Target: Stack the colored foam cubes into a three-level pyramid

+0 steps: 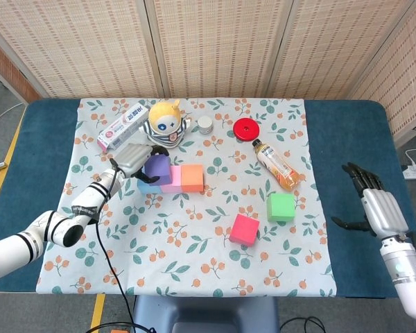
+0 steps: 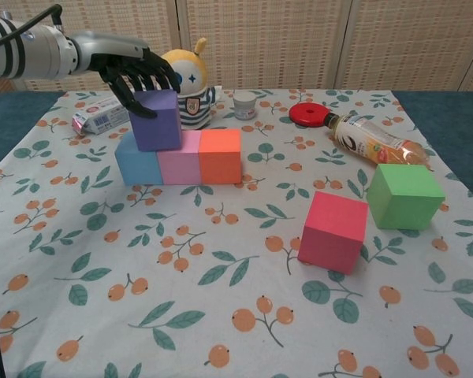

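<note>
A floral cloth (image 1: 194, 270) covered the middle of the blue table (image 1: 340, 139). On it, toward the far left, a blue cube (image 2: 136, 163), a pink cube (image 2: 180, 157) and an orange cube (image 2: 221, 155) stood touching in a row. A purple cube (image 2: 158, 120) sat on that row, over the seam between the blue and pink ones. The left hand (image 2: 130, 67) reached in from the left with its fingers curled over the top far edge of the purple cube, fingertips touching it. The right hand (image 1: 374, 205) hovered over the bare table at the right edge, fingers spread and holding nothing. A green cube (image 2: 404, 195) and a red cube (image 2: 333, 231) stood near each other at the near right, well apart from the row. Farther back lay a bottle (image 2: 374, 142) on its side, a toothpaste box (image 2: 101, 115), a yellow-headed doll (image 2: 189, 83), a red disc (image 2: 306, 113) and a small white jar (image 2: 244, 105).
</note>
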{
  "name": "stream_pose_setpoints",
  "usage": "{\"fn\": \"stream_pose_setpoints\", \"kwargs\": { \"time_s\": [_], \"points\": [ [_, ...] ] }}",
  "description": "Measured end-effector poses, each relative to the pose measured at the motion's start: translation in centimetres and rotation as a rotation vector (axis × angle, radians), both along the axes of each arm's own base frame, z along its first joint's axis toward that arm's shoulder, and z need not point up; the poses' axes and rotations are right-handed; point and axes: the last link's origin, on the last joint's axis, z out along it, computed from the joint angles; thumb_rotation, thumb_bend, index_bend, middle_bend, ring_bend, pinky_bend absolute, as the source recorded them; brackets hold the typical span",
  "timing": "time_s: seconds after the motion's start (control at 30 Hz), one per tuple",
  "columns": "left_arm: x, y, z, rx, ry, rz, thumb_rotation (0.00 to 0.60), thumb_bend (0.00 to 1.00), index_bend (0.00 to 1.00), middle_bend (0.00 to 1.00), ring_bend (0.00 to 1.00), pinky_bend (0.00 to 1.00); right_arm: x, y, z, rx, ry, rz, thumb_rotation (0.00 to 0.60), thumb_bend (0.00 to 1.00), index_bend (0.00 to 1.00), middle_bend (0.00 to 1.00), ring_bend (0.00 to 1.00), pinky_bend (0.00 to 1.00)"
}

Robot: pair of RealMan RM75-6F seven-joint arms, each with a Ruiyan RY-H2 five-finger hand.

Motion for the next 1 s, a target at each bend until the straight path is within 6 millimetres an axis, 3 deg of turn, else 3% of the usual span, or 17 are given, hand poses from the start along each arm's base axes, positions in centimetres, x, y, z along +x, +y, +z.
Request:
{"fn": "stream_pose_setpoints", "kwargs": {
  "time_s": [1.0],
  "points": [
    [-0.80, 0.33, 0.37, -0.013, 0.007, -0.005, 0.600, 0.32, 0.31, 0.35, 0.28, 0.27, 0.37, 0.23, 0.03, -0.007, -0.004, -0.003, 0.600, 0.07, 0.00, 0.00, 0.00, 0.00]
  ]
}}
